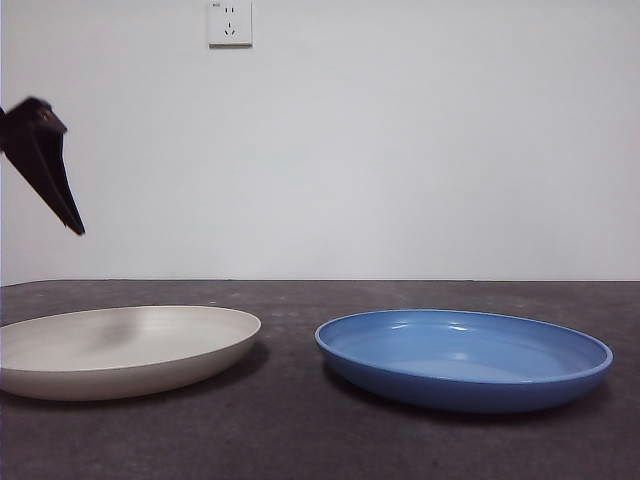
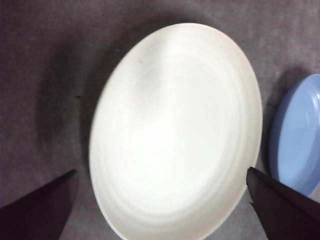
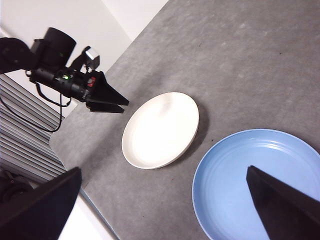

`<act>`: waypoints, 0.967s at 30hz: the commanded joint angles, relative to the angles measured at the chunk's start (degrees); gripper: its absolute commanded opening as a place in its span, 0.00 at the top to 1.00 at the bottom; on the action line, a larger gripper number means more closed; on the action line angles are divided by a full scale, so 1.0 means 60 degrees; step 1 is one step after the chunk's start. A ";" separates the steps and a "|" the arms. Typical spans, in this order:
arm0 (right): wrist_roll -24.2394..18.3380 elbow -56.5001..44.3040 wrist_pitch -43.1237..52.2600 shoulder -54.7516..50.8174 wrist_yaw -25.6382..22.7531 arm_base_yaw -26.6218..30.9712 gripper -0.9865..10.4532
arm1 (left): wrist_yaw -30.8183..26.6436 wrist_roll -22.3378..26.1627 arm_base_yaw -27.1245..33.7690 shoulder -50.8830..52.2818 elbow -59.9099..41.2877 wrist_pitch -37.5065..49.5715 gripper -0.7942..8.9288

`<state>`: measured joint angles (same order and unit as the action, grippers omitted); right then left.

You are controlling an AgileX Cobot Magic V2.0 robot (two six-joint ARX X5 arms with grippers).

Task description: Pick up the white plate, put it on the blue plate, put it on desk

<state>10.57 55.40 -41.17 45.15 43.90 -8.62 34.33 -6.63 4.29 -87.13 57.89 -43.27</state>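
The worktop (image 1: 300, 440) is the largest thing here: a flat, dark grey-brown slab with a rough, speckled matte face that gives both plates a level seat.

On it the white plate (image 1: 120, 350) and the blue plate (image 1: 465, 358) lie side by side, near but not touching, a strip of bare worktop between their rims. That gap leaves each rim free to be taken from the side, which suits a lift-and-stack job. The white plate is wide, shallow and round, cream-coloured, matte, with faint concentric rings and a smooth raised rim. The blue plate is of much the same size and shape, but its inside is glossy and throws back bright highlights.

The left gripper (image 2: 160, 200) hangs above the white plate, clear of it, its two black wedge-shaped fingers (image 2: 40, 205) spread wide so that the plate shows between them. I judge this to be the approach to a rim grasp, with nothing yet lifted.

The right gripper (image 3: 160, 200) waits high above the blue plate, fingers likewise spread and holding nothing.

Smallest is a white wall socket (image 1: 230, 22) on the plain pale wall behind.
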 commanded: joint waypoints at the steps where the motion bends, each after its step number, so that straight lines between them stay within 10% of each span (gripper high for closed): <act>1: -0.0091 0.0182 0.0069 0.0073 0.0033 -0.0040 0.39 | -0.0007 0.0182 0.0033 -0.0477 0.0168 0.0164 0.25; 29: -0.0091 0.0179 0.0066 0.0073 0.0004 -0.0040 0.39 | -0.0025 0.0244 -0.0229 -0.1752 0.0168 0.0430 0.36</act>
<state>10.57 55.40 -41.17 45.15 43.81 -8.62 34.33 -6.26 3.03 -96.25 57.89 -40.84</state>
